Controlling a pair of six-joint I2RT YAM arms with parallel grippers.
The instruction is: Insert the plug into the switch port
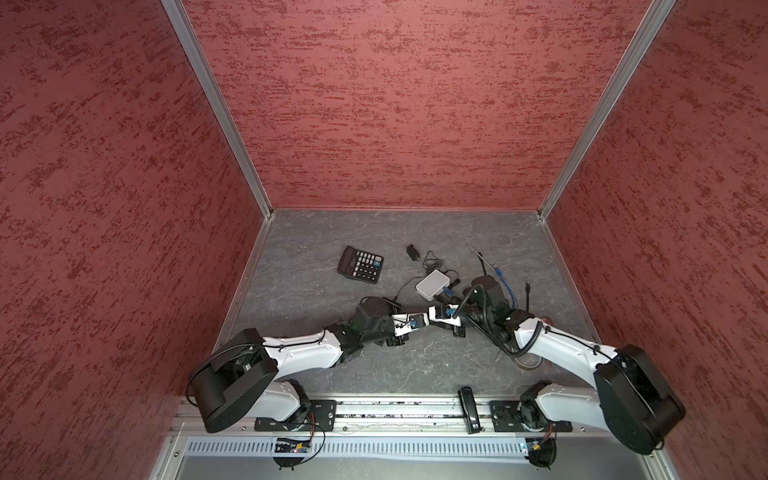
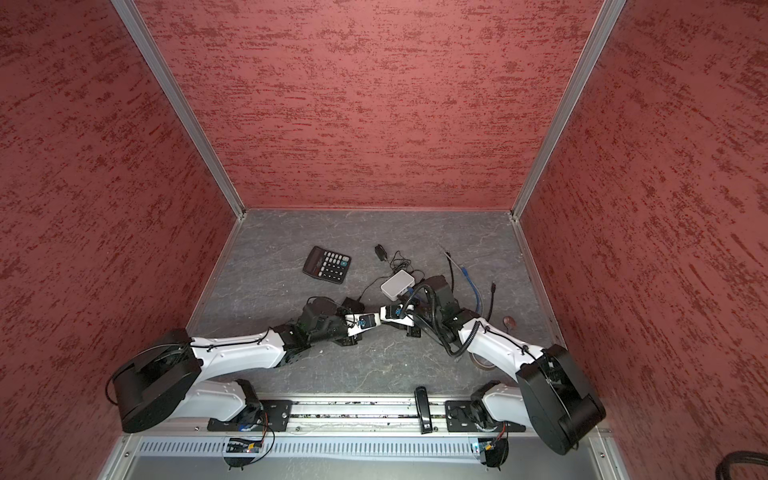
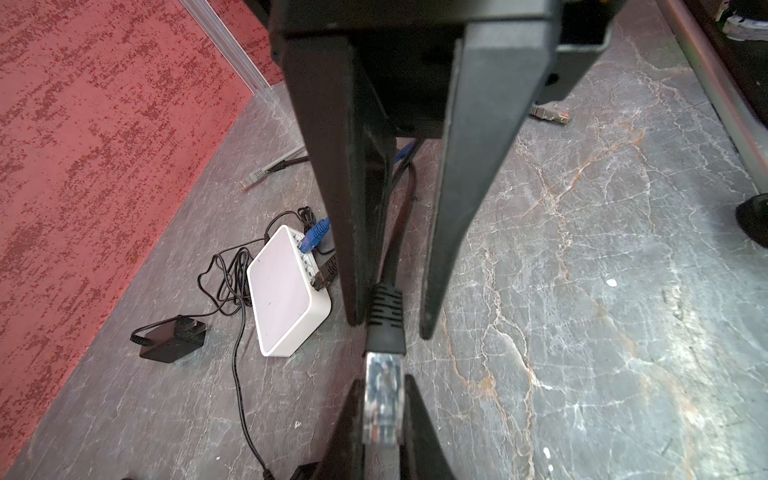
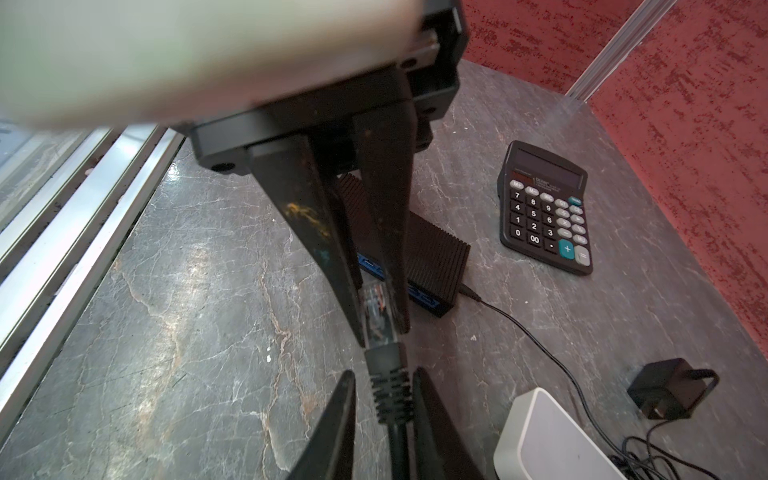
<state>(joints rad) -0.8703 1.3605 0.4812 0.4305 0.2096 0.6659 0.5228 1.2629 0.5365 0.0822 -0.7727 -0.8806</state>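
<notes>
Arms, two: left arm (image 1: 299, 353) and right arm (image 1: 557, 349), both based on one rail (image 1: 395, 409) along the near edge, meeting over the middle of the desk (image 1: 332, 232). One black bar (image 1: 469, 409) lies across that rail.

Claws, two.
- Left claw (image 3: 382, 381): closed on the clear plug (image 3: 382, 407), pinching it by its sides.
- Right claw (image 4: 384, 373): jaws astride the black sleeve (image 4: 390, 399) behind the plug. One finger is against it, with a thin gap at the other; not yet clamped.

Clear plug, one: on a black cable (image 3: 405, 208), held between the two claws just near of the white switch (image 1: 431, 284), and in no port.

White switch, one: flat on the desk, about centre. Two plugs are at its port face, one blue plug (image 3: 315, 235) and one black plug (image 3: 326, 274).

Black ribbed box (image 4: 436, 249), one: left of the white switch, close by the left arm. One thin cord (image 4: 536, 340) enters it.

Calculator (image 1: 360, 264), one: far and left of the white switch, keys up.

Power adapter (image 1: 412, 252), one: black, far of the white switch, beside a cord tangle (image 1: 432, 262).

Grey cable ends (image 3: 254, 179), two: loose on the desk, well apart.

Walls (image 1: 374, 104), three: red, mottled, at left, far and right.
</notes>
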